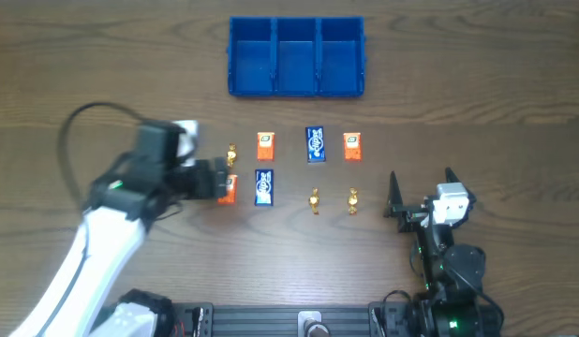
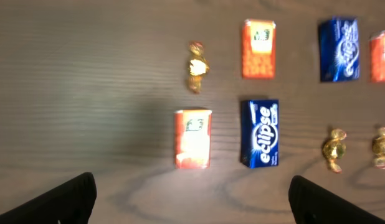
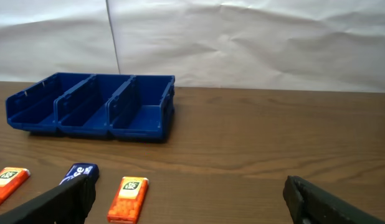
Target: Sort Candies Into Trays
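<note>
The left arm [image 1: 130, 192] is raised over the left part of the tabletop [image 1: 496, 103]. It carries the left jaws wide apart and they grip nothing. Its fingers [image 2: 71, 198] stand to either side of the near-left orange box [image 2: 192, 138], which lies flat on the wood below, apart from them.

Just right of that box lies the near blue pack [image 2: 260, 132]. Farther right in the same row are the near-middle gold candy [image 2: 333, 148] and the near-right gold candy [image 2: 382, 144].

The far row runs parallel to it. From left to right it holds the far gold candy [image 2: 196, 66], the far-left orange box [image 1: 265, 145], the far blue pack [image 1: 315, 144] and the far-right orange box [image 1: 352, 145]. All eight candies lie apart from one another on the tabletop.

Beyond both rows, at the far middle, sits the blue tray [image 1: 252, 89] with three compartments side by side. No candy is in any of them.

The right arm [image 1: 444, 271] stands at the near right, with the right jaws raised, spread apart and holding nothing. They sit to the right of the near-right gold candy and do not touch it.
</note>
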Robot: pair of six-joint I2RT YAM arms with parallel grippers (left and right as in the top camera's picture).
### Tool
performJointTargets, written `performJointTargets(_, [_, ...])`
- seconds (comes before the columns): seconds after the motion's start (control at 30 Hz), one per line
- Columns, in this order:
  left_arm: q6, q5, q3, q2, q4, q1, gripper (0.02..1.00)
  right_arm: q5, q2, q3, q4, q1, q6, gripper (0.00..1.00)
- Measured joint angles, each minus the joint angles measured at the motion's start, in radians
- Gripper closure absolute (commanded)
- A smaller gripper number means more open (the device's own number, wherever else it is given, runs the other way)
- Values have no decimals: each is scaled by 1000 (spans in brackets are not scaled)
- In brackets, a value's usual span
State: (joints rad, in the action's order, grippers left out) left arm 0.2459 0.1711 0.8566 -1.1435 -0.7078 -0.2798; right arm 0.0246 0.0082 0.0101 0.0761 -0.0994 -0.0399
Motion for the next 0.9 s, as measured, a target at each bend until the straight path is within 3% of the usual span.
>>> performJointTargets(0.13, [73, -84, 0, -235, 72, -145, 51, 0, 0, 0, 0, 0, 0, 3])
performJointTargets(0.37, [102, -122, 0, -466, 139, -148, 71, 0, 0, 0, 0, 0, 0, 3])
performJointTargets(0.53, [108, -138, 0, -520, 163, -156, 176, 0, 0, 0, 0, 0, 0, 3])
performJointTargets(0.9, [127, -159, 0, -530, 186, -164, 669, 0, 0, 0, 0, 0, 0, 3])
